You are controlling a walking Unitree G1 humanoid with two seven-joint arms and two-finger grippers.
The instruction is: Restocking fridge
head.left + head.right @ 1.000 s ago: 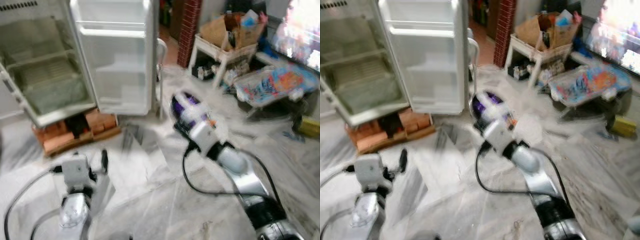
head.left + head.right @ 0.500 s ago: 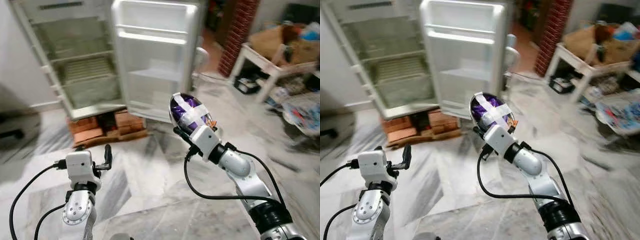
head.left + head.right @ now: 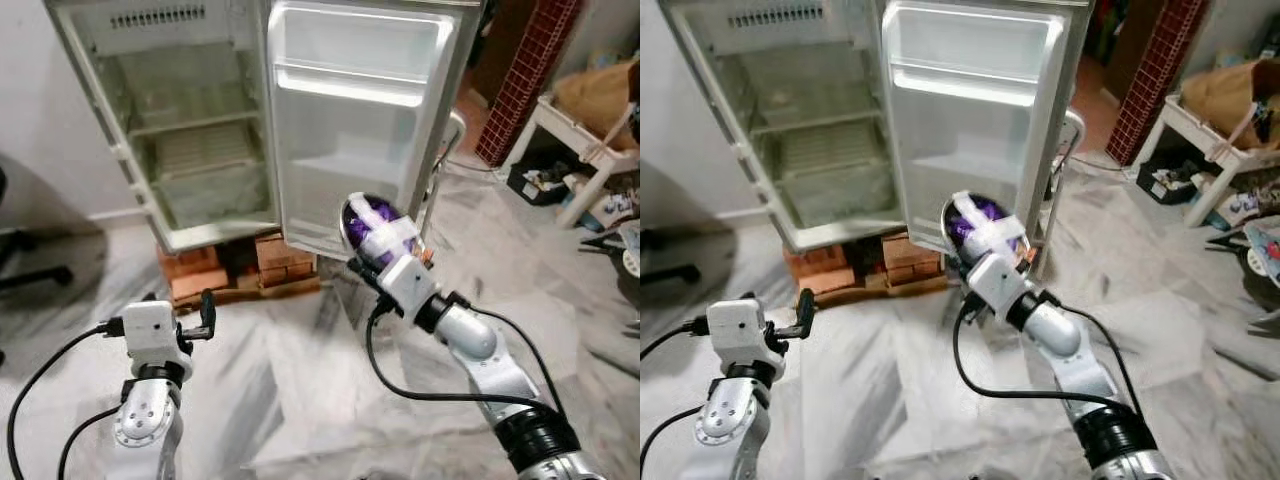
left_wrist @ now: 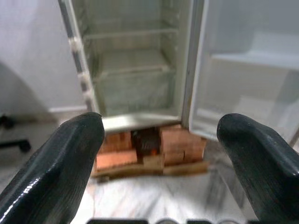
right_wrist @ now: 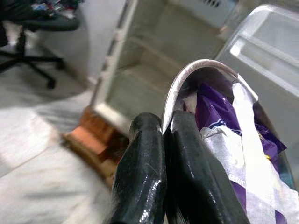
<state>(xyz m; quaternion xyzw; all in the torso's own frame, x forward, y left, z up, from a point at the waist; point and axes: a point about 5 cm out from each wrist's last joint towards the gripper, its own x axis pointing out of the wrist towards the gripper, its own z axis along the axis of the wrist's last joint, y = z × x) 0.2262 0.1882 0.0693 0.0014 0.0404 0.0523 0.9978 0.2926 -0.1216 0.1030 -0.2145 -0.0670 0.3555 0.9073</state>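
Before an open fridge point(image 3: 190, 150) raised on bricks point(image 3: 235, 270), the right gripper point(image 5: 161, 135) pinches the rim of a steel bowl point(image 3: 362, 210) holding purple packets point(image 5: 219, 109) taped in with white strips. The bowl is carried tilted, mouth toward the camera. Its empty shelves point(image 3: 815, 125) lie ahead and to the robot's left of the bowl, so the right arm is the 1 placed to load it; the left gripper point(image 4: 161, 140) hangs spread and empty. Compared with 1 second ago, the fridge stands nearer and more central.
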